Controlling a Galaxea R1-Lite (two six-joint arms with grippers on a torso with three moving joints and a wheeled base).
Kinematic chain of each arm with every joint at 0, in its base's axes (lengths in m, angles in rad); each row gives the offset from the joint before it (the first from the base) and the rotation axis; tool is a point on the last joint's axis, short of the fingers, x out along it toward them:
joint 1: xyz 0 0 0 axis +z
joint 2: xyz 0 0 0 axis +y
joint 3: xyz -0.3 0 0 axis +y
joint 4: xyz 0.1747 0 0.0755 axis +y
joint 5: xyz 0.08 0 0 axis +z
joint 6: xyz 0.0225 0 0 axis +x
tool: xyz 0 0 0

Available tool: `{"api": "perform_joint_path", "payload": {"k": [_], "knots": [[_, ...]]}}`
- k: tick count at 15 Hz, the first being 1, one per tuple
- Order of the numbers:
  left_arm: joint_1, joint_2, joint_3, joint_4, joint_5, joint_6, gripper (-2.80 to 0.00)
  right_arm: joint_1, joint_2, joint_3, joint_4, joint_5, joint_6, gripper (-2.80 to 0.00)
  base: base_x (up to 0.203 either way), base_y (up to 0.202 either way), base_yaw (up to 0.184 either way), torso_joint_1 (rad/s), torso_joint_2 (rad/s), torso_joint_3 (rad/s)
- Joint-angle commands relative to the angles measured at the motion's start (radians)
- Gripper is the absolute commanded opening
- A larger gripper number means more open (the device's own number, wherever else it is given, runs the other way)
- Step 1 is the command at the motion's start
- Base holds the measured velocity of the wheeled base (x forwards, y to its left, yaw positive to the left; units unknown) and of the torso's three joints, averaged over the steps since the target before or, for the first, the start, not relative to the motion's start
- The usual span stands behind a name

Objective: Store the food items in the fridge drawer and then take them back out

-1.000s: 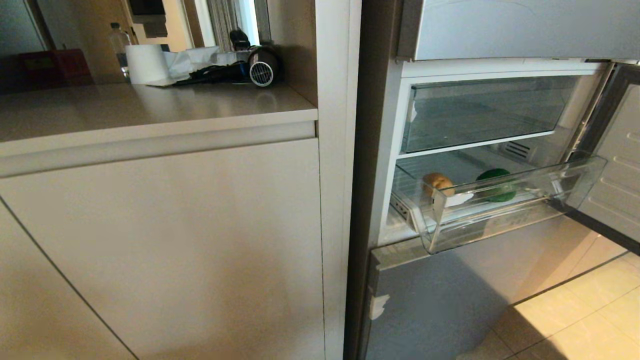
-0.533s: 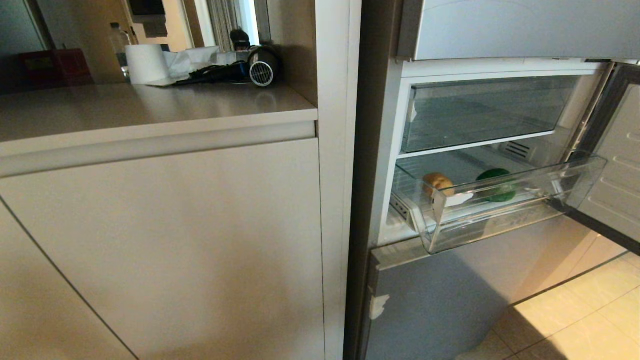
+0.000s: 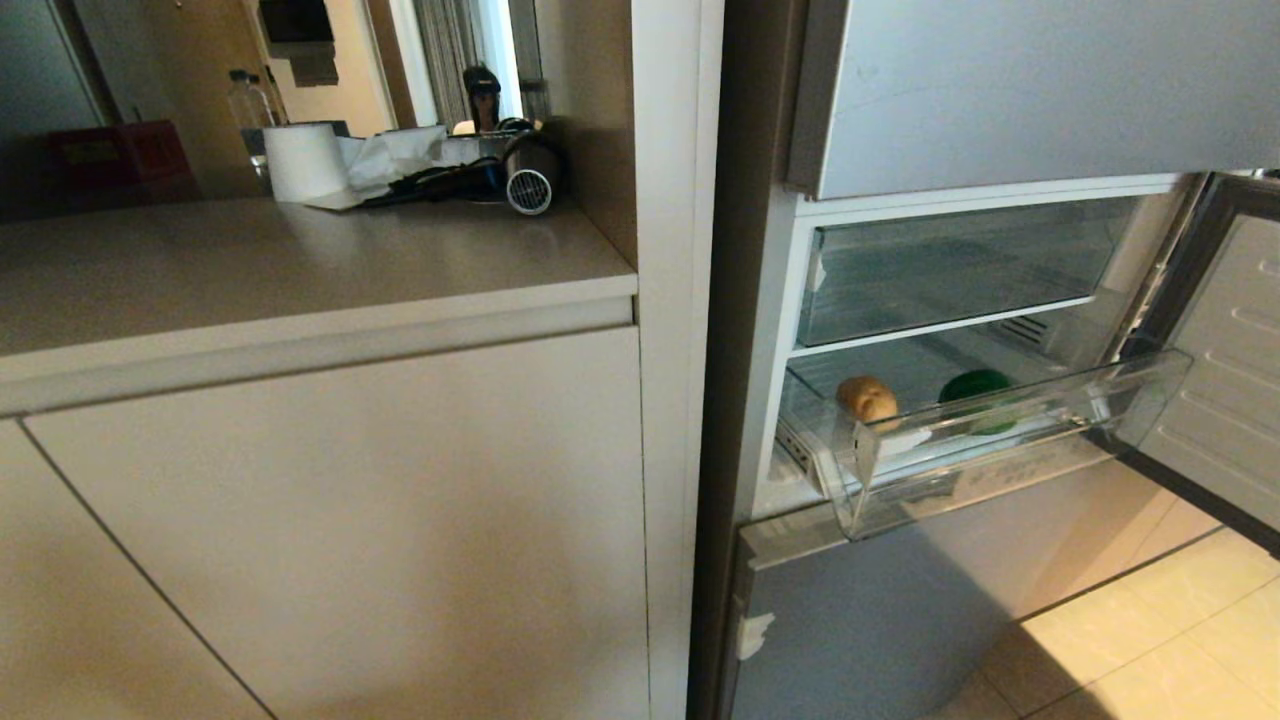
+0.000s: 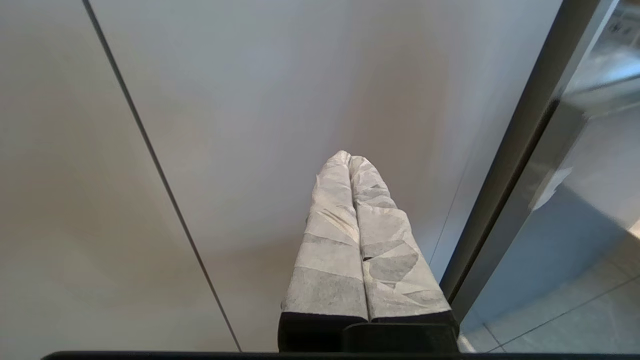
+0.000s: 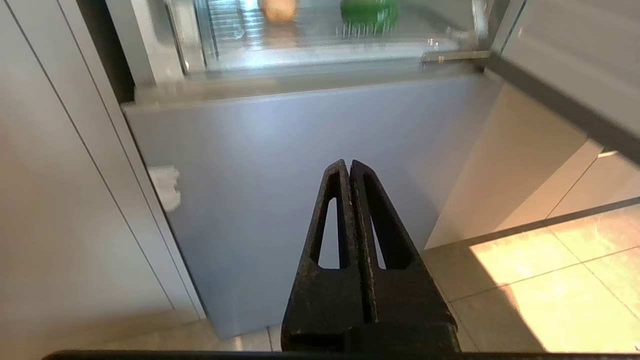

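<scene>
A see-through plastic fridge drawer (image 3: 1000,440) stands pulled out of the blue-grey fridge. Inside lie a tan-brown oblong potato (image 3: 868,399) and, apart from it, a glossy dark green bell pepper (image 3: 976,388). The tape-wrapped left claw (image 4: 350,158) and black right claw (image 5: 348,165) hang low, both pressed closed and empty.

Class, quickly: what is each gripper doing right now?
Left gripper: closed, holding nothing.
Right gripper: closed, holding nothing.
</scene>
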Motion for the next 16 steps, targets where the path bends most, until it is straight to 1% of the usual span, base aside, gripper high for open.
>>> {"api": "perform_joint_path", "payload": {"k": [1, 7, 13, 16], "knots": [[0.000, 0.001, 0.000, 0.000, 0.000, 0.000, -2.80, 0.000, 0.000, 0.000, 0.002, -0.001, 0.000, -2.80, 0.000, 0.000, 0.000, 0.255, -0.57, -0.334], [0.000, 0.001, 0.000, 0.000, 0.000, 0.000, -2.80, 0.000, 0.000, 0.000, 0.001, -0.001, 0.010, -2.80, 0.000, 0.000, 0.000, 0.245, -0.56, -0.320], [0.000, 0.001, 0.000, 0.000, 0.000, 0.000, -2.80, 0.000, 0.000, -0.001, 0.000, -0.004, 0.037, -2.80, 0.000, 0.000, 0.000, 0.170, -0.36, -0.203], [0.000, 0.001, 0.000, 0.000, 0.000, 0.000, -2.80, 0.000, 0.000, -0.001, 0.000, -0.004, 0.038, -2.80, 0.000, 0.000, 0.000, 0.151, -0.33, -0.177]]}}
